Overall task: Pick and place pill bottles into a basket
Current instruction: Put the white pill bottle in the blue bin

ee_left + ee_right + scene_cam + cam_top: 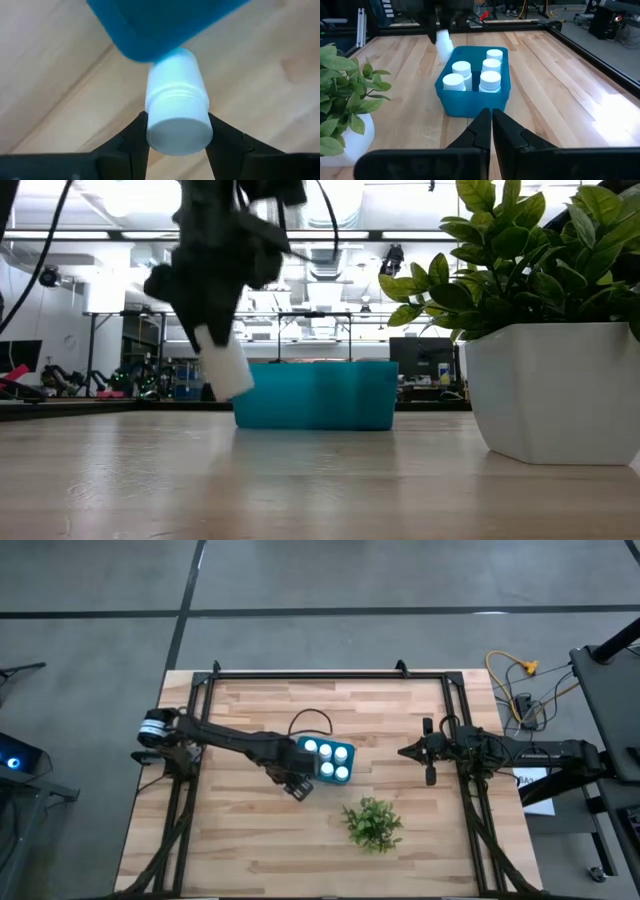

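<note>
The teal-blue basket [300, 746] stands at mid-table and holds several white pill bottles [490, 80] upright. My left gripper [298, 787] is by the basket's near left corner, shut on another white pill bottle [176, 100]. This bottle also shows in the low view [226, 367] and the right wrist view [443, 42]. My right gripper [404, 752] is shut and empty, to the right of the basket. In its own wrist view [491, 120] it points at the basket [475, 102]. My left gripper pinches the bottle's wrist-side end [178, 131] between its two fingers [136, 134], one on each side of the round wall. The fingers come from above, nearly straight down. The bottle hangs tilted below them, its lower end [236, 387] clear of the table and beside the basket's wall.
A small green plant in a white pot [373, 824] stands on the table near and right of the basket; it looms large in the low view [550, 380]. A dark cable loop [310, 718] hangs in the air from my left arm. A black frame rail [320, 675] borders the tabletop.
</note>
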Action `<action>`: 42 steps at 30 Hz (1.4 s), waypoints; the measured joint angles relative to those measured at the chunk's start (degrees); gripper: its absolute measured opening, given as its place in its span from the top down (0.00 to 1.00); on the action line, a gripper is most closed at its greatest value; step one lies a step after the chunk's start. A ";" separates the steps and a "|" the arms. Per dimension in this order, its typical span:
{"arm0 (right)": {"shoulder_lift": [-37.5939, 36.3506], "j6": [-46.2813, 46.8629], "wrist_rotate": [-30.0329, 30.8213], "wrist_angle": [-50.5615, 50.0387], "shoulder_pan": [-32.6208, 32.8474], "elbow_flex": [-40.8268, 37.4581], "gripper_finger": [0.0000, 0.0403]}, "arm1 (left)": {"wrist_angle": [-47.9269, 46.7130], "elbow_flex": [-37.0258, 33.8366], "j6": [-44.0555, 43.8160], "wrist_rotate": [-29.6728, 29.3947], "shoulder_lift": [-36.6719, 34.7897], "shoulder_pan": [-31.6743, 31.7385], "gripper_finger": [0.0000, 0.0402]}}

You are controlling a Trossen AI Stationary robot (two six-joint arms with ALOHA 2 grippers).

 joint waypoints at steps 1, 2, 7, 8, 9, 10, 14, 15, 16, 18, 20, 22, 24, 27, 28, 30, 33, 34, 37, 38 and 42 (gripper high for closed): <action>-0.06 0.05 -0.02 0.00 0.00 0.00 0.98 | -0.38 0.00 -0.06 -0.02 -0.81 -0.11 0.65; -0.07 0.06 0.00 0.02 0.00 0.00 0.98 | -0.63 0.00 -0.10 -0.09 -1.71 -0.25 0.65; -0.17 0.13 -0.02 0.38 -0.03 0.00 0.98 | -1.85 -0.11 -1.46 -0.48 -5.20 -0.41 0.65; -0.16 0.15 0.01 0.46 -0.03 0.00 0.98 | -2.11 -0.11 -1.31 -0.48 -5.81 -0.36 0.65; -0.16 0.14 0.03 0.45 -0.04 0.00 0.98 | -2.33 -0.11 -0.67 -0.50 -6.40 -0.30 0.65; -0.16 0.12 0.01 0.44 -0.03 0.00 0.98 | -2.29 -0.06 0.36 -0.52 -6.83 -0.03 0.65; -0.16 0.22 0.02 0.52 -0.02 0.00 0.98 | -2.30 0.15 4.88 -0.54 -7.70 0.94 0.65; -0.16 0.30 0.02 0.52 -0.02 0.00 0.98 | -2.27 0.15 6.28 -0.55 -7.71 1.36 0.65; -0.16 0.32 0.03 0.57 -0.02 0.00 0.98 | -2.27 0.15 7.80 -0.53 -7.65 1.81 0.65; -0.16 0.34 0.04 0.62 -0.02 0.00 0.98 | -2.61 0.15 11.28 -0.48 -7.55 2.81 0.65; -0.16 0.32 0.04 0.61 -0.02 0.00 0.98 | -3.34 0.15 14.95 -0.44 -7.53 4.00 0.65; -0.16 0.34 0.04 0.61 -0.02 0.00 0.98 | -4.08 0.15 17.01 -0.47 -7.55 5.19 0.65; -0.16 0.33 0.09 0.61 -0.02 0.00 0.98 | -4.63 0.14 18.52 -0.60 -7.73 6.09 0.65; -0.16 0.32 0.11 0.61 -0.02 0.00 0.98 | -4.68 0.94 21.17 -0.83 -7.97 7.14 0.65; -0.16 0.32 0.11 0.61 -0.02 0.00 0.98 | -4.72 1.61 21.89 -1.13 -7.97 7.28 0.65; -0.16 0.32 0.13 0.59 -0.02 0.00 0.98 | -4.68 3.55 24.19 -1.87 -7.95 7.59 0.65; -0.16 0.64 0.11 0.59 -0.02 0.00 0.98 | -5.41 7.39 28.12 -2.51 -7.62 7.86 0.65; -0.16 0.83 0.11 0.59 0.01 0.00 0.98 | -6.36 8.69 29.87 -2.67 -7.35 7.92 0.65; -0.15 1.13 0.11 0.53 0.02 0.00 0.98 | -7.65 12.09 39.50 -2.30 -6.02 7.91 0.65; -0.09 1.15 0.11 0.52 0.02 0.00 0.98 | -8.13 12.92 41.72 -2.33 -5.35 7.89 0.65; 0.02 1.43 0.12 0.46 0.01 0.00 0.98 | -9.94 15.69 47.60 -1.99 -1.85 7.94 0.65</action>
